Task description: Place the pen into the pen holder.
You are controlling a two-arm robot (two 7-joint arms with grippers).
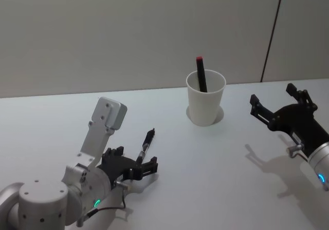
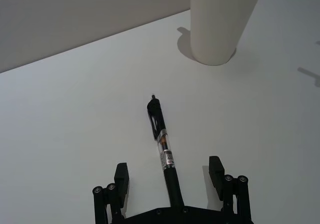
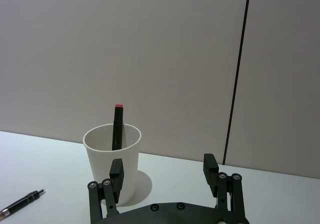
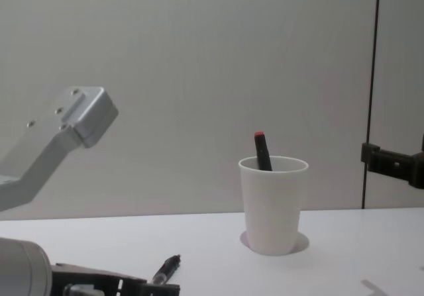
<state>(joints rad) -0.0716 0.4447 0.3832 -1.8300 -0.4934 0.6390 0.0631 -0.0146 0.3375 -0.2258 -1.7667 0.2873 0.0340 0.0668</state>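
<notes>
Black pen [image 1: 146, 145] lies flat on the white table [image 1: 61, 117], front-left area, well short of the back edge. Left wrist view: the pen [image 2: 162, 149] has a clear midsection with a small label. Its clip end points away from the gripper, roughly toward the cup; its other end runs under the gripper's palm.

Left gripper [image 1: 138, 155] is low over the table at the front-left, straddling the pen. Jaws are released: one finger stands on each side of the barrel with a gap on both sides, neither touching it [image 2: 168, 166]. From the chest view the pen [image 4: 165, 269] shows near the front edge, just ahead of the gripper's dark frame.

Pen holder [image 1: 205, 104], a plain white paper cup, stands upright near the back edge of the table, about mid-width and well apart from the lying pen. Rolled rim, tapered wall [image 4: 273, 203]. Inside it a second black pen with a red top [image 1: 200, 73] leans against the far rim, its top above the rim [image 4: 262, 150].

Right gripper [image 1: 273, 93] hangs above the right side of the table, near the right edge. Jaws are spread wide, nothing between them. Its wrist view looks across at the cup [image 3: 130, 154], fingers framing open space [image 3: 163, 162]; the lying pen [image 3: 20, 204] shows off to the left.

Behind the table is a grey wall [image 1: 128, 29] with a dark vertical seam.
</notes>
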